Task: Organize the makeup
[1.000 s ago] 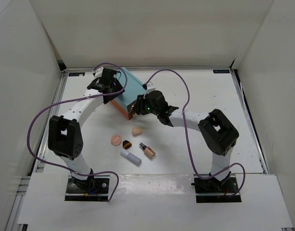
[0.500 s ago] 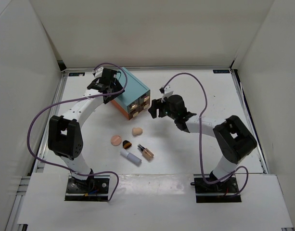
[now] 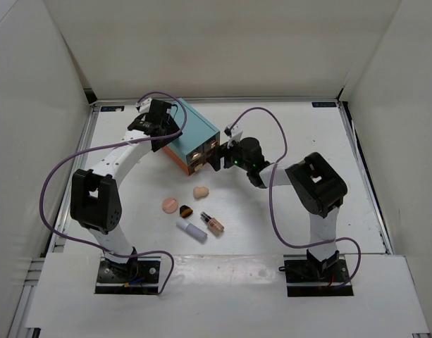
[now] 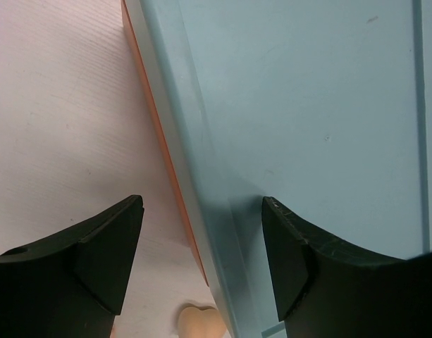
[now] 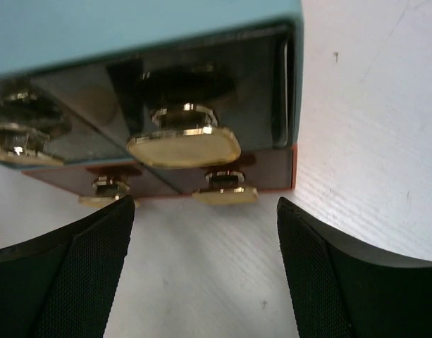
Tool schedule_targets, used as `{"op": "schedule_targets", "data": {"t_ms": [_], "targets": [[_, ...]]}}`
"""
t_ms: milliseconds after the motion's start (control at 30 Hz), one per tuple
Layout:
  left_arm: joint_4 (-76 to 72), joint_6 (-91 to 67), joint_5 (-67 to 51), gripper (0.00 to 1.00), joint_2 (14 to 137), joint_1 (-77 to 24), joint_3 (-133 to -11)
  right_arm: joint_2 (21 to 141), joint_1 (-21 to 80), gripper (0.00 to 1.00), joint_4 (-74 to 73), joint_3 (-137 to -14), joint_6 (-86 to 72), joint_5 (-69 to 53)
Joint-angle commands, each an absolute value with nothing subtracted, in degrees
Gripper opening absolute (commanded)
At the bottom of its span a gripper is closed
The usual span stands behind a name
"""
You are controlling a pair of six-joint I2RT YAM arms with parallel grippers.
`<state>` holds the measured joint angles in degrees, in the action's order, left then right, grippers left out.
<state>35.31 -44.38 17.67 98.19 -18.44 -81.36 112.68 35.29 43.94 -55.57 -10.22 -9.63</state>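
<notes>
**A:** Why is the teal box [image 3: 194, 130] set at a slant near the back of the table [image 3: 328, 211]?

**B:** Its drawer fronts face the right arm. I judge that makes the drawers easy to pull from that side.

**A:** And the left gripper [image 3: 159, 125]?

**B:** It hangs over the box's far left corner. Its fingers [image 4: 103, 253] are apart, one over the table and one over the lid, with the box edge between them. It looks like a brace to stop the box sliding, though I cannot tell whether they touch it.

**A:** The right gripper [image 3: 218, 156]?

**B:** It is spread wide too, holding nothing, and squared up to the drawer fronts.

**A:** Where is the makeup?

**B:** It is loose on the table in front of the box, well apart from both grippers. There is a white tube [image 3: 192, 230], a bottle [image 3: 215, 223], a peach puff [image 3: 170, 205] and a sponge [image 3: 201, 191]. A small dark piece [image 3: 186, 210] lies just beside the puff. Nothing is stowed that I can see.

**A:** So what is the right arm after?

**B:** Probably the gold knob [image 5: 184, 146]. It sits straight ahead between the open fingers, which have not closed on it. A drawer has to open before anything goes in.
</notes>
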Motion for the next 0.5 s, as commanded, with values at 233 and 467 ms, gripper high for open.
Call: {"op": "schedule_targets", "data": {"t_ms": [233,467], "targets": [[42.19,-42.28,19.42,0.77,98.96,-18.28,-81.21,116.37,34.8,0.8,49.57,-61.17,-10.81,-9.67],[42.54,-41.84,19.42,0.77,98.79,-18.19,-81.38,118.65,34.81,0.72,49.92,-62.93,-12.48,-9.31]]}}
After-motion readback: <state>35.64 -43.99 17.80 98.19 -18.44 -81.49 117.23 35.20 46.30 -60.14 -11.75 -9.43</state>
